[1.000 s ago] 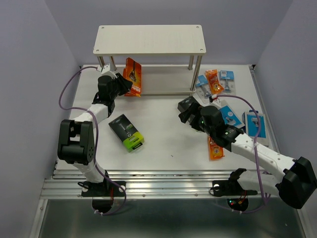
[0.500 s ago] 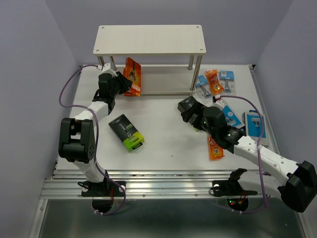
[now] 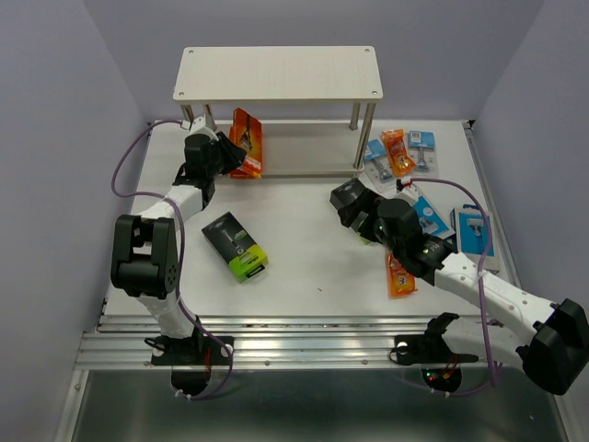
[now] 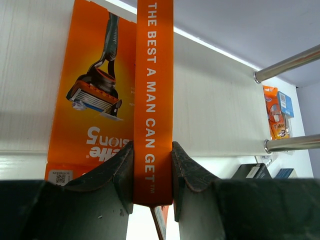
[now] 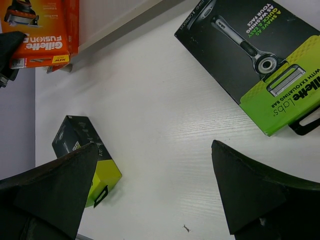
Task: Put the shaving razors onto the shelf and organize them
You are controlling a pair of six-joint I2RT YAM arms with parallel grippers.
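Orange razor pack (image 4: 154,75) clamped edge-on in left gripper (image 4: 152,152), at shelf (image 4: 215,110)

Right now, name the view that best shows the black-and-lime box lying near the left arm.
Top external: the black-and-lime box lies whole and unblocked on the table. The right wrist view catches it partly hidden behind one of the right jaws. The left wrist view does not show it.

A white table (image 3: 304,267) sits inside pale lavender walls (image 3: 55,92); ribbed aluminium rails (image 3: 304,343) run along its near edge. A small dark speck (image 5: 186,228) marks the tabletop near the front.
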